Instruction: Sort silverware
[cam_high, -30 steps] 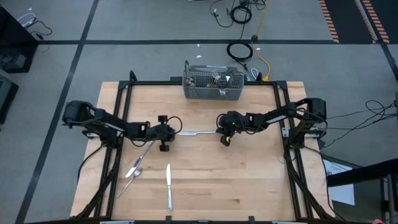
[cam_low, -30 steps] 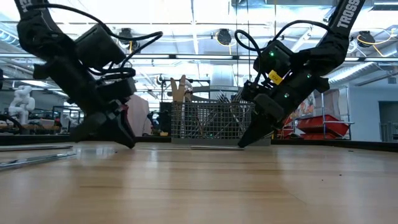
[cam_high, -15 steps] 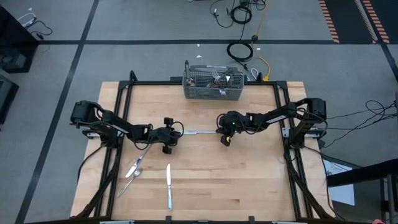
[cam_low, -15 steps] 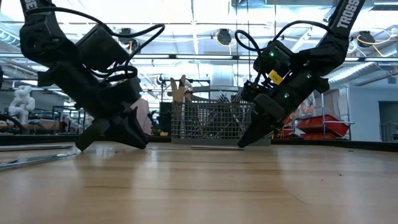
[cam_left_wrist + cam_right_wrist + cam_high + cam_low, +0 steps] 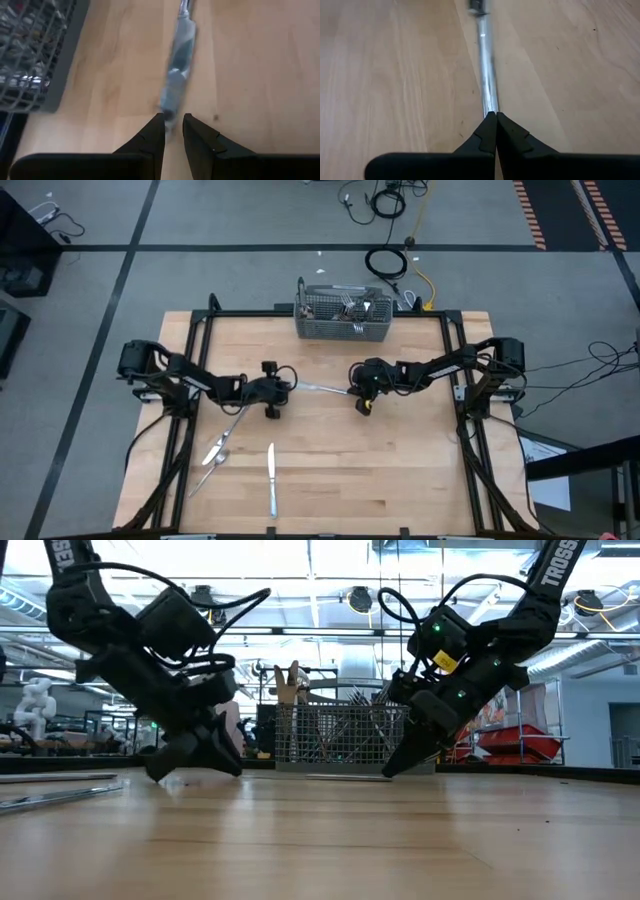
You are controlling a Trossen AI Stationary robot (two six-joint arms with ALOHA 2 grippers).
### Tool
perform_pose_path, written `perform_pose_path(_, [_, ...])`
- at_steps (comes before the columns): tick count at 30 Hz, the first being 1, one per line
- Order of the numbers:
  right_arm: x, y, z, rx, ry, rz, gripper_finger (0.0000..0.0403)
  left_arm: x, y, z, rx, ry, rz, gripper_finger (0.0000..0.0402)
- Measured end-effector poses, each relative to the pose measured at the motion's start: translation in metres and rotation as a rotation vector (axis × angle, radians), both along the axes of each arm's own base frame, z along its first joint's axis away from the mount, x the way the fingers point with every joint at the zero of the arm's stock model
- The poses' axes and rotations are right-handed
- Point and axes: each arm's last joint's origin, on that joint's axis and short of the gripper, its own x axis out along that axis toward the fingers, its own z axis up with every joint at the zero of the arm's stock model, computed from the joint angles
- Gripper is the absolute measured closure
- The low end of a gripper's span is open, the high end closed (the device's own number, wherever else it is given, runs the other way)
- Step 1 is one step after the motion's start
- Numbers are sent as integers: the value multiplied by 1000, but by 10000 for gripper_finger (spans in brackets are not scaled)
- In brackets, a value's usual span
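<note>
One piece of silverware (image 5: 322, 388) lies across the table's middle between my two grippers. My right gripper (image 5: 353, 390) is shut on its right end. My left gripper (image 5: 287, 387) is at its left end, fingers a narrow gap apart, with the piece's wider flat end (image 5: 176, 75) reaching in between the tips. In the low view the left gripper (image 5: 200, 762) and the right gripper (image 5: 392, 770) both slant down to the tabletop. Three more pieces of silverware (image 5: 222, 442) (image 5: 270, 478) lie flat on the wood near the left front. My left gripper has the piece's wide end (image 5: 168, 114) between its fingertips; I cannot tell whether either finger touches it. My right gripper pinches the slim shaft (image 5: 489, 106) between its two fingers, at the piece's right end. The fingers slant down from the table's right and lie along the piece, which stretches away low over the wood.
A grey wire-mesh basket (image 5: 343, 317) with several pieces of silverware in it stands at the table's far edge, also seen behind the arms in the low view (image 5: 340, 735). Bare wood stretches across the table's near right part.
My left gripper has gone toward the table's right edge and down a little, rolling slightly, and has come up to the left end of the piece. My right gripper has kept still, shut on the other end.
</note>
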Motion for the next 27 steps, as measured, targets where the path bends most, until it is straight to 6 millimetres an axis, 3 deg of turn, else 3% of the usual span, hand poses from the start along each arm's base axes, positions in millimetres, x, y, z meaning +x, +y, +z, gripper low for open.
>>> perform_pose_path(10, [0, 1, 0, 1, -7, 64, 403, -2, 13, -1, -51, -2, 29, 329])
perform_pose_path(18, [1, -1, -3, 38, -5, 27, 403, 10, 17, 4, -82, -47, 168, 394])
perform_pose_path(22, [-1, -1, -13, 57, 49, 33, 403, 16, 19, 8, -110, -103, 216, 378])
perform_pose_path(27, [1, -1, -15, 61, 23, 49, 403, 16, 22, 4, -89, -45, 133, 354])
